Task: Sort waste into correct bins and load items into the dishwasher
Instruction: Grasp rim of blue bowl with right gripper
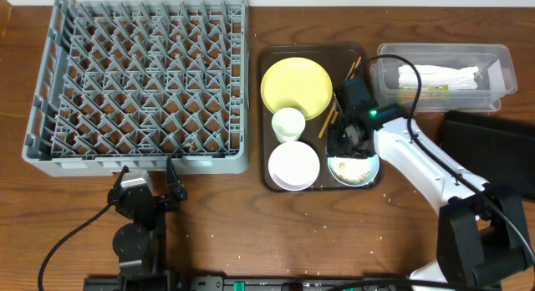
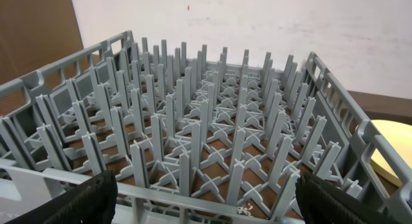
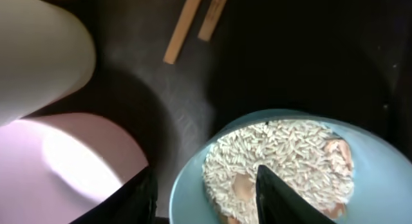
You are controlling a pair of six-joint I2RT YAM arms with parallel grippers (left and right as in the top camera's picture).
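Right wrist: right gripper (image 3: 206,185) has its jaws part-open, straddling the near rim of the light blue bowl (image 3: 193,166). One finger is outside the wall, the other inside over the rice scraps (image 3: 283,153). I see no pad contact, so nothing is held.

The bowl sits directly under the jaws on the brown serving tray (image 3: 161,89). My read on handling:
- **Bowl:** rigid, light, glossy, so probably slippery.
- **Load:** loose grains that will spill on any tilt (a one-sided rim pinch invites tilt).
- **Grip:** take the rim where the jaws stand, squeeze firmly, keep it level.

The white bowl (image 3: 71,159) is just beside the outer finger, so there's little room that side. Ahead of the jaws on that side is the white cup (image 3: 38,50). Ahead and apart are the chopsticks (image 3: 193,18). The tray looks dark and smooth, so the bowl may slide under a poor grip.

Overhead: the yellow plate (image 1: 297,84) lies past the cup. On the inner-finger side, on the wooden table (image 1: 251,224), are the clear tub (image 1: 443,69) and the black tray (image 1: 489,140).

Left gripper (image 2: 206,179) is wide open, holding nothing, with the grey rack (image 2: 206,121) right ahead of its jaws.
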